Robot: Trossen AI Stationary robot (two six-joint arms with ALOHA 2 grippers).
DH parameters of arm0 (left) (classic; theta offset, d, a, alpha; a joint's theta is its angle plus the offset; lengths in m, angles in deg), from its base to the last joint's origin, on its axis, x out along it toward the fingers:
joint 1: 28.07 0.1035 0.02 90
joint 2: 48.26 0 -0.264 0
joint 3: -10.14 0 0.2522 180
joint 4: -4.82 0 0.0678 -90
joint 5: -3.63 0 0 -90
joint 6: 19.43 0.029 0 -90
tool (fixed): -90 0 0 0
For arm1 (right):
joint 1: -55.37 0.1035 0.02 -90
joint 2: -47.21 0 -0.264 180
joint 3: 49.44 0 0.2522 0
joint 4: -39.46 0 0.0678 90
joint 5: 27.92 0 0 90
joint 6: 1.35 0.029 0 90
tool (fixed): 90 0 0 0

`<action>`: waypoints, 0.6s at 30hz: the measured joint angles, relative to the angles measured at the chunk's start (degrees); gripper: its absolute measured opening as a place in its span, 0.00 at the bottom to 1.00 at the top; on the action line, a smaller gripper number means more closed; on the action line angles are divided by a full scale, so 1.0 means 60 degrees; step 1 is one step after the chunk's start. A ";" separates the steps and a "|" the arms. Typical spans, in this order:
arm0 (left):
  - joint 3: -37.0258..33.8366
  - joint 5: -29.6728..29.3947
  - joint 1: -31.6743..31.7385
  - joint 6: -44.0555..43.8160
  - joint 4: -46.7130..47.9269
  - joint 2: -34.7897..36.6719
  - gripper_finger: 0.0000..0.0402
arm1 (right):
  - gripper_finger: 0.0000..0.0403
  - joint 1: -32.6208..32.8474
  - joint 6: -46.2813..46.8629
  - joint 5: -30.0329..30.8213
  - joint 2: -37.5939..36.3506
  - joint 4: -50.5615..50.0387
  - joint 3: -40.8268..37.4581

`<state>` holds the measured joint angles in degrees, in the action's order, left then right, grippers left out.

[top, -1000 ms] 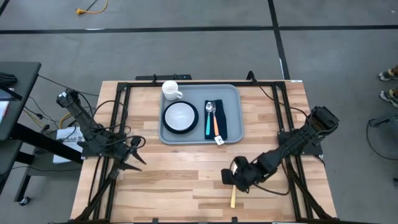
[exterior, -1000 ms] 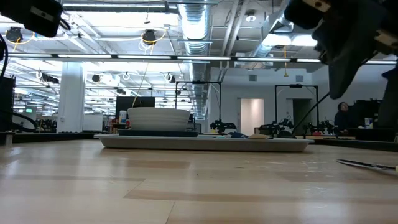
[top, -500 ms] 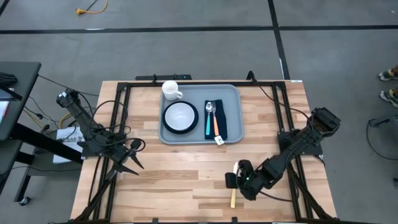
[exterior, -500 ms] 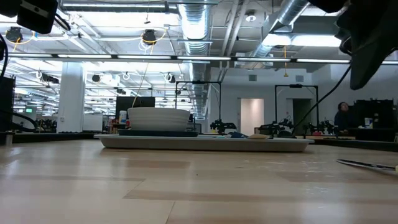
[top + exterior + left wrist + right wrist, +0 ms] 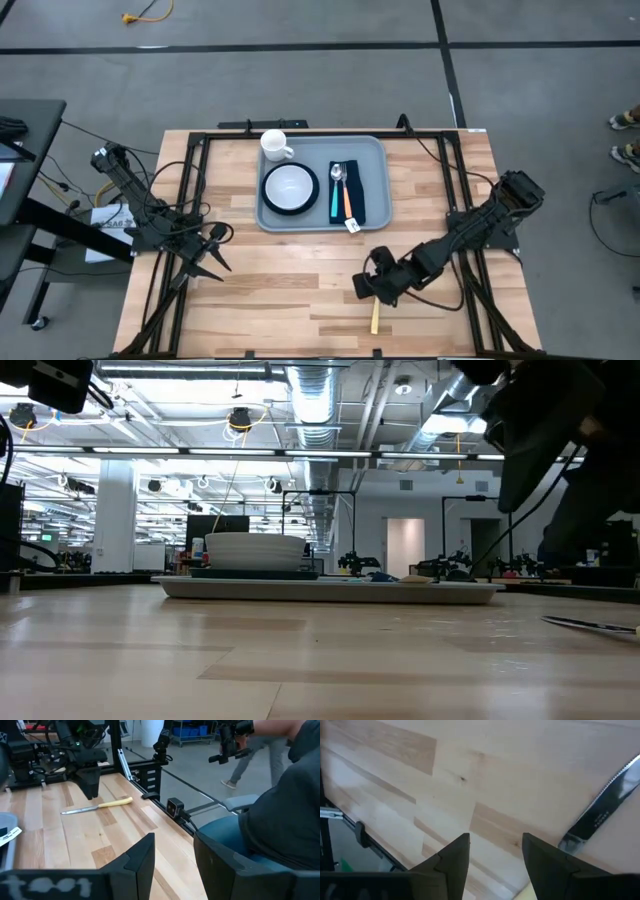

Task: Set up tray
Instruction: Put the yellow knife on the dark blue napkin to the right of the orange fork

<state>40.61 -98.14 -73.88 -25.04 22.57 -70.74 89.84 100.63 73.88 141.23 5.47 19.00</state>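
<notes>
tray [image 5: 322, 222]: sitting at the table's far-middle part, flat on the wood, long side across the table; in the low view it is showing as a thin grey slab [image 5: 330, 591]
tray contents, left part: dark plate [image 5: 290, 188] carrying a white bowl [image 5: 291, 183]; white mug [image 5: 275, 146] standing in the far left corner, just beyond the plate
tray contents, right part: dark napkin [image 5: 357, 191] lying lengthwise; spoon [image 5: 337, 190] with a teal handle and an orange-handled utensil [image 5: 348, 199] resting on it side by side; small white tag [image 5: 353, 226] sticking out at the napkin's near end
table [image 5: 270, 290]: light wood, holding the tray; knife [image 5: 375, 318] with a yellow handle lying outside the tray near the front edge
right gripper [image 5: 366, 286]: arm reaching low from the right side toward the front middle, hanging over the knife's blade end; fingers [image 5: 455, 855] spread apart, holding nothing; blade [image 5: 600, 810] showing just beside them in the right wrist view
left gripper [image 5: 212, 250]: arm parked at the left edge, well apart from the tray; fingers [image 5: 142, 860] standing apart, nothing between them
person [image 5: 280, 810]: sitting just beyond the table's front edge, seen in the left wrist view
</notes>
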 joint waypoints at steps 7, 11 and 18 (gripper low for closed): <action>0.0000 0.0003 0.0002 0.0022 0.0004 0.0000 0.31 | 0.48 -0.0163 0.0669 -0.0745 0.0000 0.0022 0.0000; -0.0001 0.0000 0.0000 0.0029 0.0004 -0.0002 0.31 | 0.54 -0.0122 0.1006 -0.1110 0.0000 0.0025 0.0000; 0.0000 0.0000 0.0002 0.0037 0.0004 0.0000 0.31 | 0.60 0.0072 0.1457 -0.1265 0.0000 -0.0013 0.0000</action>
<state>40.61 -98.14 -73.87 -24.82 22.59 -70.74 90.27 109.37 66.29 141.23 5.39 19.00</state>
